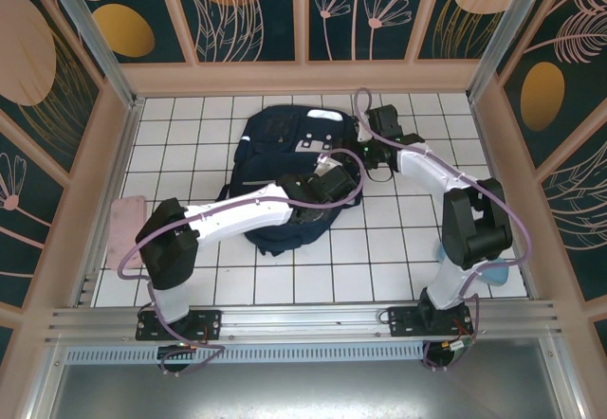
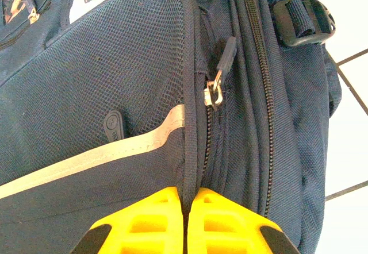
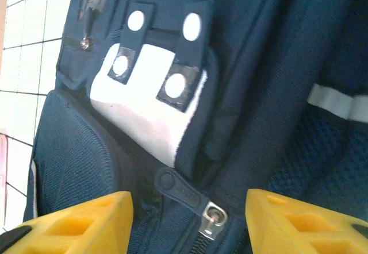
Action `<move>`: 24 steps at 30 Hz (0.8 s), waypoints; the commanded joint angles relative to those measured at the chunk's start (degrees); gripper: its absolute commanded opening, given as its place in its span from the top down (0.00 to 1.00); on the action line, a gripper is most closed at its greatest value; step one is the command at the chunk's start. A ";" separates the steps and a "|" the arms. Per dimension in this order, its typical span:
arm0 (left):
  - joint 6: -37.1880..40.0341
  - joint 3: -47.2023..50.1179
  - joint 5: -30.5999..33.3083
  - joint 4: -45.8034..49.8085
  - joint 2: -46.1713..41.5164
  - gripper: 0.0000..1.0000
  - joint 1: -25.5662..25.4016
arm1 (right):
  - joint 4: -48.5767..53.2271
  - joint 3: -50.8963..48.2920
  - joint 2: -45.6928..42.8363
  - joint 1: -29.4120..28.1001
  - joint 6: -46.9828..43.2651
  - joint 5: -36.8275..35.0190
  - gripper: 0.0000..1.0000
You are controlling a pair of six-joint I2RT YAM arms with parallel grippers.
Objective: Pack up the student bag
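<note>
Surface: I see a white tiled table [image 1: 237, 286], walled by leaf-patterned panels [image 1: 251, 11].
Bag: the student bag [image 1: 285, 135] lies mid-table; navy woven fabric, mesh panel [image 2: 115, 64], pale stripe [image 2: 86, 159].
Left gripper [image 2: 187, 222]: ribbed yellow fingers pinched together on the bag's piping [image 2: 190, 93].
Right gripper [image 3: 187, 208]: jaws apart, straddling a zip pull [image 3: 179, 189].

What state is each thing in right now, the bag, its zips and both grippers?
student bag, lying flat, pinched at one seam.
left gripper, shut on the student bag's piped seam.
right gripper, open, fingers either side of a zip pull.
long zip, closed along the visible stretch.
</note>
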State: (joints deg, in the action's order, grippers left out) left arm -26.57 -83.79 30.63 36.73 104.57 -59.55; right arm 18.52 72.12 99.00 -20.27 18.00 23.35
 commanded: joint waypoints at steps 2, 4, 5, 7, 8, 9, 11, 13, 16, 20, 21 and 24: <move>-1.63 1.82 3.87 -2.13 -3.84 1.00 0.90 | 7.60 4.45 3.28 -0.36 -11.83 -1.51 0.44; -1.82 2.38 4.17 -2.50 -4.37 1.00 0.87 | 8.80 5.29 4.17 -0.68 -14.22 -1.59 0.44; -1.90 2.61 4.27 -2.71 -4.62 1.00 0.85 | 8.87 5.34 4.37 -1.11 -15.45 -1.96 0.45; -1.99 3.10 4.37 -3.09 -4.97 1.00 0.84 | 9.53 5.68 4.60 -1.99 -17.81 -2.53 0.45; -2.06 3.26 4.31 -3.23 -5.03 1.00 0.87 | 9.69 5.93 4.61 -2.37 -18.45 -3.13 0.45; -2.04 3.37 4.28 -3.36 -5.17 1.00 0.91 | 9.85 6.07 4.70 -2.57 -18.98 -3.67 0.45; -2.06 3.61 4.26 -3.51 -5.26 1.00 0.86 | 9.93 6.47 4.97 -2.76 -19.18 -4.88 0.44; -2.17 3.72 4.40 -3.58 -5.27 1.00 0.92 | 9.73 6.87 5.52 -2.82 -18.38 -7.37 0.44; -2.17 3.90 4.35 -3.64 -5.52 1.00 0.88 | 9.19 7.27 5.69 -2.82 -16.01 -13.16 0.49; -2.25 4.15 4.26 -3.60 -5.61 1.00 0.89 | 7.57 6.70 4.14 -2.67 -14.37 -15.49 0.56; -2.26 4.16 4.25 -3.67 -5.61 1.00 0.89 | 7.22 6.59 3.80 -2.68 -14.11 -15.85 0.57; -2.26 4.33 4.20 -3.71 -5.61 1.00 0.88 | 6.64 6.37 3.13 -2.67 -13.48 -15.81 0.62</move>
State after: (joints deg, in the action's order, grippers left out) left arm -26.87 -79.81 30.68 33.85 102.13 -59.51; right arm 26.17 77.54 103.88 -23.05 3.75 11.35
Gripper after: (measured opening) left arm 0.073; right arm 0.384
